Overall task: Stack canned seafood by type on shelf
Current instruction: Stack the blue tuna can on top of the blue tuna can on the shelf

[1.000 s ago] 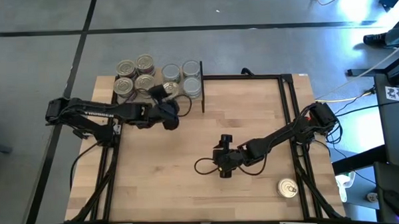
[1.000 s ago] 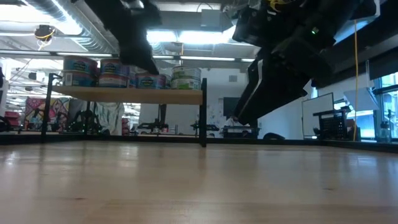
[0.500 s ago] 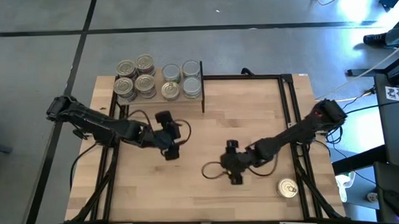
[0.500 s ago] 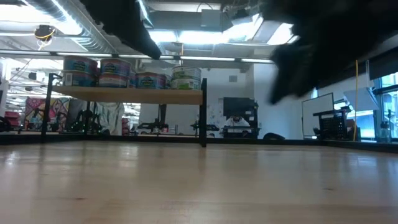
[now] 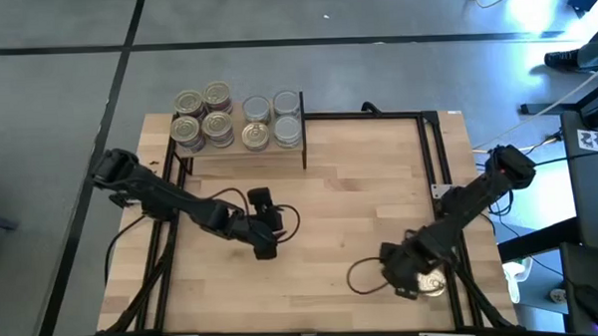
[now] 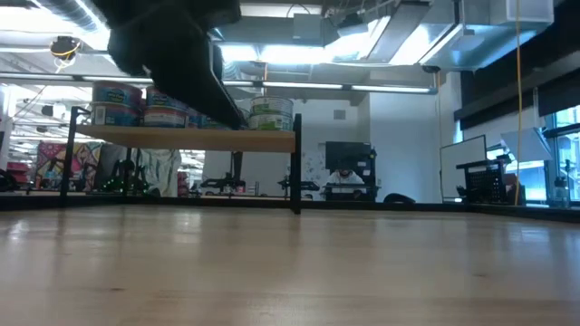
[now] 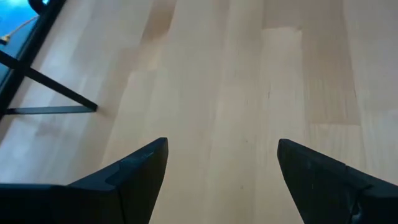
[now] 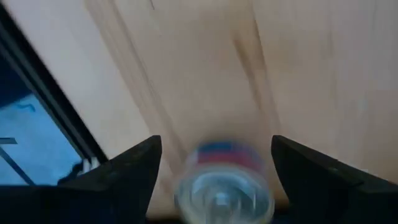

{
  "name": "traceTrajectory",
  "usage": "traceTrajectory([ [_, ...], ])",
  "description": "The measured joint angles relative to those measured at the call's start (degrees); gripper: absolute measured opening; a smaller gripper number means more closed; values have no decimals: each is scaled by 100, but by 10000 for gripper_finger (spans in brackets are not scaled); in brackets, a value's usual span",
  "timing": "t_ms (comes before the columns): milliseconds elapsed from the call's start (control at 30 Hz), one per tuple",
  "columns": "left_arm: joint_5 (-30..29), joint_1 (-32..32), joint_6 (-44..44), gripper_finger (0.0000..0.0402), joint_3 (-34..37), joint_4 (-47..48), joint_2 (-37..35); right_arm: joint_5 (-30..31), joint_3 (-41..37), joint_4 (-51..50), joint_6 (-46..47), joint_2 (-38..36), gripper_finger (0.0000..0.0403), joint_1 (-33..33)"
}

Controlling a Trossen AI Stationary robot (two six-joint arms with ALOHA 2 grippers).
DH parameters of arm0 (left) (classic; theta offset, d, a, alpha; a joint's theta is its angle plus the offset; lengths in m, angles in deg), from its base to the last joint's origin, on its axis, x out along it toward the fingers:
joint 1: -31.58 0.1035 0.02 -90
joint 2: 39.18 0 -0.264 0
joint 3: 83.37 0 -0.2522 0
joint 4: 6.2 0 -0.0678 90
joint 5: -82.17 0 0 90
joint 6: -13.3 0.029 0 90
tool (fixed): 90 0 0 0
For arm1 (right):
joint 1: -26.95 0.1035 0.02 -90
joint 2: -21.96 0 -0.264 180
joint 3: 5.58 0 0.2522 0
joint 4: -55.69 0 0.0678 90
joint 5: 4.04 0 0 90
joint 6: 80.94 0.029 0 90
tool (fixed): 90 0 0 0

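On the shelf (image 5: 237, 150) at the table's far left, the canned seafood stands on its flat ends. Four gold-lidded tins (image 5: 201, 113) are on its left half and the silver-topped tins (image 5: 272, 120) on its right, with one more gold-lidded tin; the low view shows them (image 6: 181, 110) in a row on the plank (image 6: 181, 139). One gold-lidded tin (image 5: 438, 283) stands alone near the table's near right corner. My right gripper (image 5: 413, 281) hovers open over it, pointing down, with the blurred tin (image 8: 224, 183) below the gap between its fingers. My left gripper (image 5: 266, 249) hangs open over bare table at centre left (image 7: 222, 143).
A thin black frame (image 5: 433, 163) runs along the table's right side and far edge, close to the lone tin. A black cable loop (image 5: 363, 275) hangs beside my right gripper. The wooden tabletop (image 5: 340, 187) lies between the two arms.
My left gripper has drawn back from the shelf toward the table's near edge and sunk a little. My right gripper has swung from the table's middle toward the near right corner, tipped steeply downward, and now stands over the lone tin. It has left the low view.
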Motion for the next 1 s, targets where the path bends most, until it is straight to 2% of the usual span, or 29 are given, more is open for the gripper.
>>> traceTrajectory([
  [167,-2,0,58,301,4,-164,237,-327,0,-469,1211,0,297,561],
  [233,-2,2,95,301,4,-159,295,-376,-77,-525,1591,0,285,772],
  [367,-7,2,111,301,4,-165,303,-843,-340,-497,2187,4,248,1033],
  [567,-8,2,162,301,4,-160,303,-924,-756,439,2433,4,187,1256],
  [800,-8,2,133,301,4,-159,303,-606,-1141,908,2234,-31,138,984],
  [1000,-8,2,93,301,4,-141,303,361,-1132,1247,1558,-28,125,400],
])
